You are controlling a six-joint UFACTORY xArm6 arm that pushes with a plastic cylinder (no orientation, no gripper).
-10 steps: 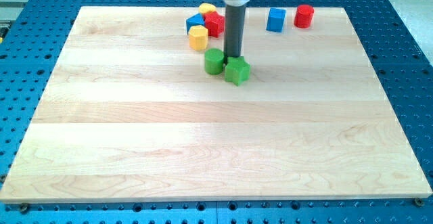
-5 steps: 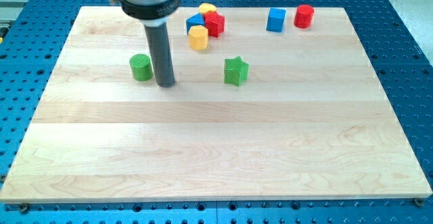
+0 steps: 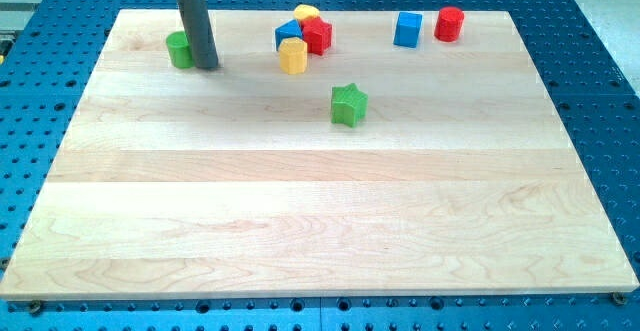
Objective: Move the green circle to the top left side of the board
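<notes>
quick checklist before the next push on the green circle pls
1. Green circle sits in the board's top left area: ok, though it could go a little nearer the corner.
2. My tip is right beside the circle, on its right side in the view: ok for pushing left; actual contact: cannot tell.
3. Path from the circle toward the board's top left corner has no blocks in it: ok.
4. Green star stands apart, well to the view's right: ok.
5. Cluster with the yellow block and red block is away from my tip: ok.
6. Circle fully on the board, not over the edge: ok.
</notes>
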